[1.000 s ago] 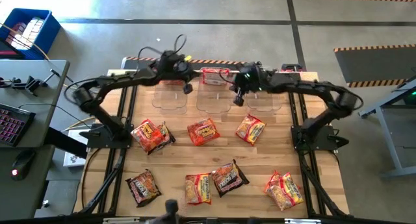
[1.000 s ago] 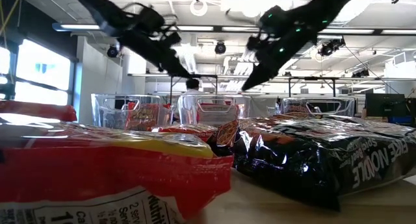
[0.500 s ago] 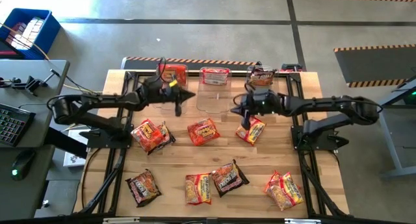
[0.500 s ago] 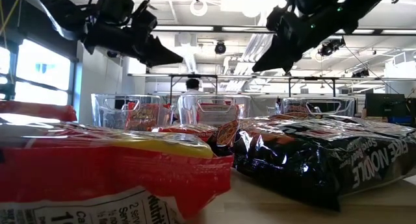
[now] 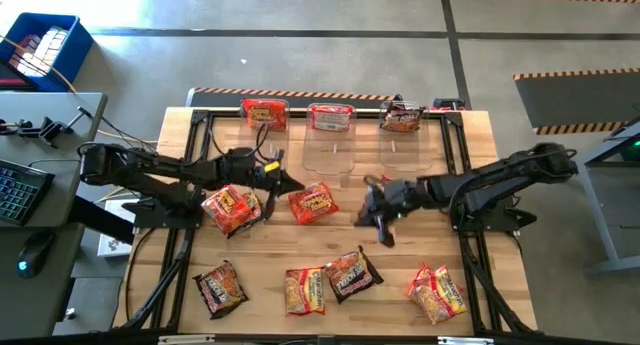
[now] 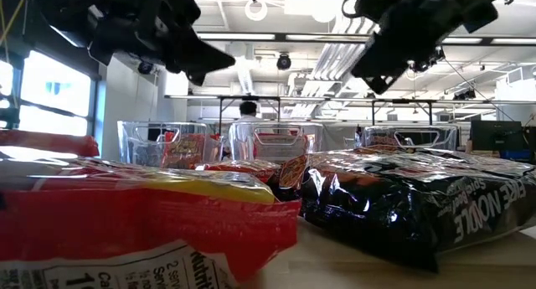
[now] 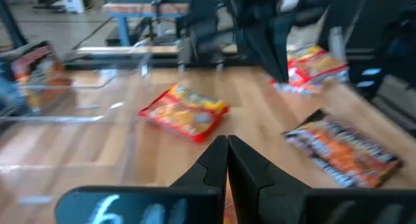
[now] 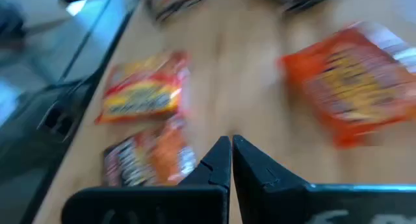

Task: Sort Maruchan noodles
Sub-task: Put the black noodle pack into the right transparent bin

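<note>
Loose Maruchan noodles (image 5: 313, 202) lie across the middle of the desk (image 5: 470, 305) and along its near edge, with three more in clear bins (image 5: 328, 150) at the far edge. The left gripper (image 5: 293, 186), fingers together, hovers just beside a middle packet. The right gripper (image 5: 375, 213), also closed and empty, hangs over bare wood mid-desk.
</note>
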